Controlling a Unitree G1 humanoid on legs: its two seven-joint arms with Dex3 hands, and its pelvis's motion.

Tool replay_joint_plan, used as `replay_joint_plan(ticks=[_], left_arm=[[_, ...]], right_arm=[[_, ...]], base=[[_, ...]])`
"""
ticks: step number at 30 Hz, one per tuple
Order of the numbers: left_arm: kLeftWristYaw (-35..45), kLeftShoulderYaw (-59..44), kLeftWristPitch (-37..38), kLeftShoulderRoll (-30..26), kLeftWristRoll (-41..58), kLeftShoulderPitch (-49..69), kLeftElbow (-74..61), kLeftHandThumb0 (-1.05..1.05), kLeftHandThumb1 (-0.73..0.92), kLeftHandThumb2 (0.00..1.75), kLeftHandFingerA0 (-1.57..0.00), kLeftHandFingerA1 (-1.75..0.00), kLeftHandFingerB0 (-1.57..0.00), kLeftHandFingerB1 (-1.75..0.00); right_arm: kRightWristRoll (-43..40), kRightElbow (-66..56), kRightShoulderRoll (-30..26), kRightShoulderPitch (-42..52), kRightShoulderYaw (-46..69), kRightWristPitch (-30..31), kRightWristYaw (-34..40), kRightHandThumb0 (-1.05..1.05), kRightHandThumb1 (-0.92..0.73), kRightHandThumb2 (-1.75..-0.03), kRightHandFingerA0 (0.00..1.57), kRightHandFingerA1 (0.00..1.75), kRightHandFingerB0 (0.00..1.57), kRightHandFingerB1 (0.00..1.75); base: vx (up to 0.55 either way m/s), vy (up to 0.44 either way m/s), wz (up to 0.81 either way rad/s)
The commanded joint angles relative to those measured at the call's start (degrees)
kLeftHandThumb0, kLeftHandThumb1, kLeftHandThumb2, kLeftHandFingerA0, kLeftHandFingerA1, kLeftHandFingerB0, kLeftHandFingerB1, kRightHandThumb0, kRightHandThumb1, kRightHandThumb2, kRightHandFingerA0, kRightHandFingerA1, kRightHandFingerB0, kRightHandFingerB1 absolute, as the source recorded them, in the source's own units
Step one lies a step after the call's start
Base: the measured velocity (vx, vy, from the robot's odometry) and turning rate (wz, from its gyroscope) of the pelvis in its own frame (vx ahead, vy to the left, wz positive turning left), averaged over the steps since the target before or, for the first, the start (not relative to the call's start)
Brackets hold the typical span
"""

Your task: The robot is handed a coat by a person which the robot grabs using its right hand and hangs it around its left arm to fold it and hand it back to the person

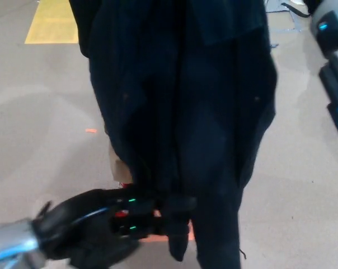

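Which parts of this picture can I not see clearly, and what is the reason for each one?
- Coat, head view: its top is cut off by the upper edge, so what holds it is not shown.
- Left hand: blurred and dark against the coat; open or shut is unclear.
- Right arm: cut off by the right edge.
- Person's trousers: almost fully hidden behind the coat.
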State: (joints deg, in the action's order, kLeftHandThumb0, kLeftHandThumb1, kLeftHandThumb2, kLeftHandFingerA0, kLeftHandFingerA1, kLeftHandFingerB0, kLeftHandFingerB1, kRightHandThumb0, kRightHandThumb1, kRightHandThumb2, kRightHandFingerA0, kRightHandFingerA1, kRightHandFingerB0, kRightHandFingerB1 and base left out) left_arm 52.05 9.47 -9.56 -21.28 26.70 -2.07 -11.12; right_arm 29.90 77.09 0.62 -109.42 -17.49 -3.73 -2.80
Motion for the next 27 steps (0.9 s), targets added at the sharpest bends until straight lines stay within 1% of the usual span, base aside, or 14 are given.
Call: replay_joint_plan(ticks=[1, 2, 5, 6, 7, 8, 9, 10, 11, 13, 16, 22, 23, 27], left_arm=[[-5.19, 4.49, -5.73, 2.54, -4.85, -4.54, 3.46, -0.39, 0.51, 1.09, 0.0, -0.48, 0.0, -0.49], [-5.95, 5.3, -5.84, 3.63, -5.35, -5.52, 4.42, -0.78, 0.71, 0.91, -0.16, -0.45, -0.11, -0.43], [-7.21, 6.78, -5.95, 6.23, -6.0, -7.53, 6.99, -0.76, 0.69, 0.91, -0.17, -0.46, -0.14, -0.44], [-8.78, 7.66, -6.77, 7.46, -6.99, -8.7, 7.83, -0.75, 0.83, 0.64, -0.24, -0.37, -0.16, -0.33], [-9.34, 7.95, -7.04, 7.81, -7.47, -9.08, 8.04, -0.75, 0.83, 0.64, -0.24, -0.37, -0.16, -0.33], [-11.39, 8.37, -9.07, 9.94, -7.49, -10.51, 9.16, -0.75, 0.81, 0.64, -0.23, -0.36, -0.16, -0.33], [-11.81, 8.57, -9.15, 10.63, -7.71, -11.08, 9.8, -0.74, 0.82, 0.64, -0.2, -0.35, -0.15, -0.32], [-12.47, 8.99, -8.87, 11.84, -8.5, -12.32, 11.15, -0.75, 0.82, 0.64, -0.19, -0.35, -0.15, -0.32], [-13.02, 9.3, -8.76, 12.63, -9.23, -13.27, 12.04, -0.75, 0.82, 0.64, -0.19, -0.35, -0.15, -0.32], [-15.4, 9.82, -8.47, 15.8, -10.92, -17.03, 15.2, -0.76, 0.8, 0.64, -0.21, -0.37, -0.17, -0.32], [-16.19, 9.74, -7.46, 17.84, -11.78, -19.4, 18.06, -0.73, 0.8, 0.64, -0.23, -0.36, -0.19, -0.32], [-20.69, 9.84, -8.59, 22.3, -15.35, -27.78, 26.04, -0.68, 0.83, 0.65, -0.28, -0.34, -0.24, -0.31], [-21.22, 9.4, -7.92, 23.23, -15.57, -29.27, 28.29, -0.62, 0.85, 0.66, -0.28, -0.33, -0.24, -0.3], [-22.71, 6.89, -6.05, 26.46, -15.26, -33.81, 36.04, -0.6, 0.84, 0.65, -0.26, -0.33, -0.26, -0.32]], right_arm=[[-1.93, -1.65, 3.26, -4.95, 1.2, -2.0, -1.83, -0.34, -0.8, -0.64, 1.16, 0.78, 0.89, 0.79], [-1.83, -1.67, 3.87, -5.09, 1.15, -2.11, -1.5, -0.3, -0.78, -0.63, 1.17, 0.85, 0.91, 0.9], [-2.66, -1.87, 4.5, -4.56, 1.86, -3.42, -1.72, -0.19, -0.76, -0.62, 1.07, 0.9, 0.8, 0.9], [-3.03, -2.0, 4.88, -4.34, 2.19, -4.02, -1.94, -0.2, -0.77, -0.63, 1.11, 0.9, 0.84, 0.94], [-3.07, -2.03, 4.98, -4.29, 2.27, -4.23, -2.0, -0.2, -0.77, -0.63, 1.11, 0.9, 0.84, 0.94], [-4.14, -2.18, 5.59, -4.28, 3.32, -4.2, -2.87, -0.27, -0.81, -0.64, 1.13, 0.73, 0.89, 0.72], [-4.29, -2.23, 5.76, -4.23, 3.6, -4.46, -3.03, -0.25, -0.79, -0.64, 1.12, 0.79, 0.9, 0.75], [-4.07, -2.35, 5.93, -4.08, 3.73, -5.45, -2.99, -0.2, -0.74, -0.61, 1.09, 0.97, 0.81, 1.13], [-3.7, -2.45, 5.97, -3.96, 3.52, -6.37, -2.76, -0.2, -0.74, -0.61, 1.09, 0.97, 0.81, 1.13], [-5.21, -2.64, 7.24, -4.45, 5.02, -4.94, -3.69, -0.35, -0.85, -0.65, 1.09, 0.78, 0.89, 0.78], [-5.25, -2.73, 7.89, -4.94, 5.49, -4.59, -4.2, -0.37, -0.86, -0.67, 1.13, 0.68, 0.96, 0.69], [-7.52, -3.57, 10.32, -6.71, 7.89, -3.91, -5.43, -0.38, -0.86, -0.66, 1.2, 0.76, 0.98, 0.75], [-7.78, -3.84, 10.77, -7.32, 8.32, -3.7, -5.85, -0.38, -0.85, -0.66, 1.17, 0.69, 0.89, 0.7], [-9.04, -4.79, 11.23, -8.49, 9.68, -4.45, -7.69, -0.41, -0.85, -0.66, 1.18, 0.67, 0.93, 0.71]], base=[[0.0, 0.0, 0.0], [0.0, 0.0, 0.0], [0.0, 0.0, 0.0], [0.0, 0.0, 0.0], [0.0, 0.0, 0.0], [0.0, 0.0, 0.0], [0.0, 0.0, 0.0], [0.0, 0.0, 0.0], [0.0, 0.0, 0.0], [0.0, 0.0, 0.0], [0.0, 0.0, 0.0], [0.0, 0.0, 0.0], [0.0, 0.0, 0.0], [0.0, 0.0, 0.0]])
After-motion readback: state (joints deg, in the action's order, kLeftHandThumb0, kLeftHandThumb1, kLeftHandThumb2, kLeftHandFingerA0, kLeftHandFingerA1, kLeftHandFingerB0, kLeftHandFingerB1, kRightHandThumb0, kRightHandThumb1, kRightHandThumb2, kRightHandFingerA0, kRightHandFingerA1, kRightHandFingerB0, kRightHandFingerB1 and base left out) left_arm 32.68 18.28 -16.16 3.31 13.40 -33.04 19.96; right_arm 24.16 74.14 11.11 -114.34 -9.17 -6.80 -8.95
